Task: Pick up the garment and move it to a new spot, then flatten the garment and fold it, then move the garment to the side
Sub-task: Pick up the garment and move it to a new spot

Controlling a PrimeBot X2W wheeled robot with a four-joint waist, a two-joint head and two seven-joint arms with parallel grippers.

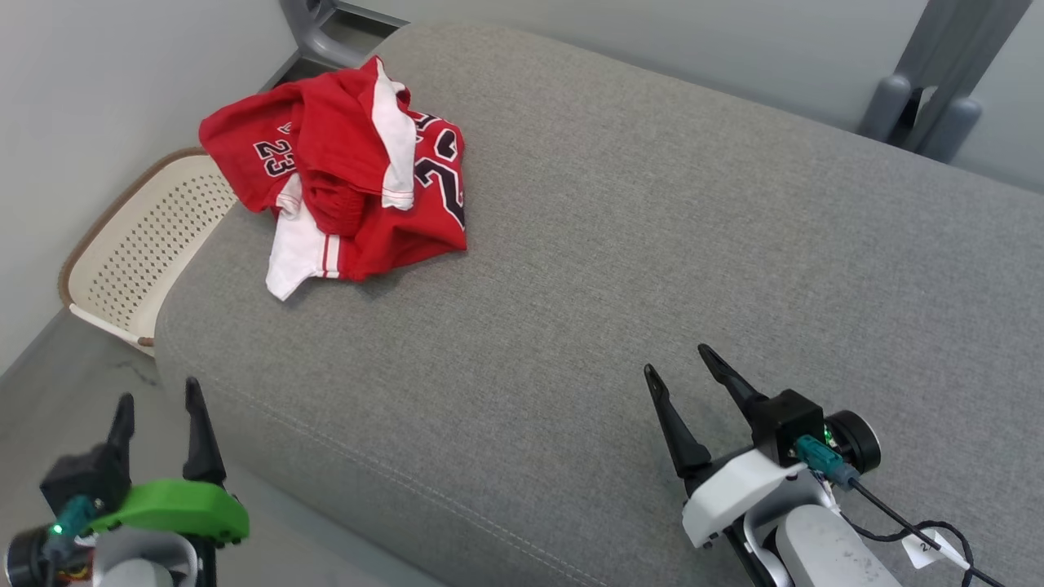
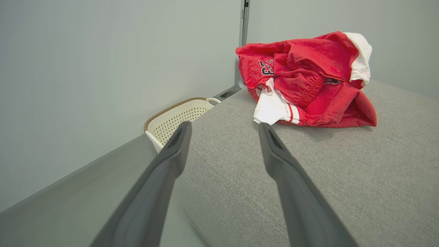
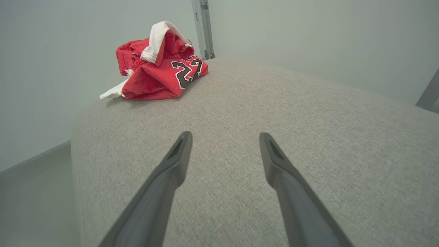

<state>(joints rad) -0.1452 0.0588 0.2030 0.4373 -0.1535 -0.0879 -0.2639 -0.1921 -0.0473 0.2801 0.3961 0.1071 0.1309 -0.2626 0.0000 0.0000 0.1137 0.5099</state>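
Head view: one grey cushion (image 1: 620,269) spans most of the frame. One crumpled red-and-white garment (image 1: 351,179) lies on it at upper left. One cream perforated basket (image 1: 139,253) stands beside the cushion at the left edge. Two grippers, the left gripper (image 1: 158,389) at lower left and the right gripper (image 1: 676,359) at lower right, each have two fingers spread apart, holding nothing.

The garment (image 1: 351,171) is thin, crumpled cloth, the couch (image 1: 620,244) is rough, matt woven cloth, and the basket (image 1: 139,253) at nine o'clock is smooth plastic full of holes.
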